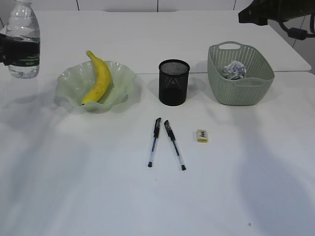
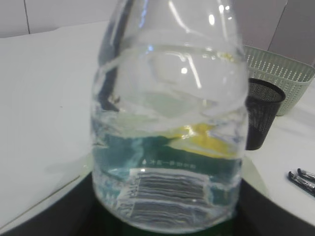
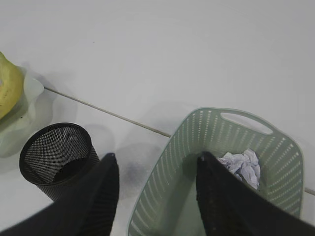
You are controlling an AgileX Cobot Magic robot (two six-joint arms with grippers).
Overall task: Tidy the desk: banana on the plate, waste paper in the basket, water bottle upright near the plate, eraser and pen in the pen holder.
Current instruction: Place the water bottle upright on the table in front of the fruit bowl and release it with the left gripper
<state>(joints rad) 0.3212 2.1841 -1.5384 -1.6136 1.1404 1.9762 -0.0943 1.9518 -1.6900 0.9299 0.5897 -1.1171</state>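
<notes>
A white desk mid-tidying: the left gripper is clamped on a clear water bottle, which it holds upright above the desk at the far left, near a pale green wavy plate. The bottle's dark green label carries a white barcode and a line of small print (too blurred to read in the left wrist view). A yellow banana lies in the plate. To its right stands a black mesh pen holder, and further right a sage-green basket holding a crumpled ball of paper. Two pens lie side by side on the desk in front of the holder, with a small yellow eraser, barcode-labelled, just to their right. The right gripper hangs over the basket's near rim, its jaws apart and empty.
</notes>
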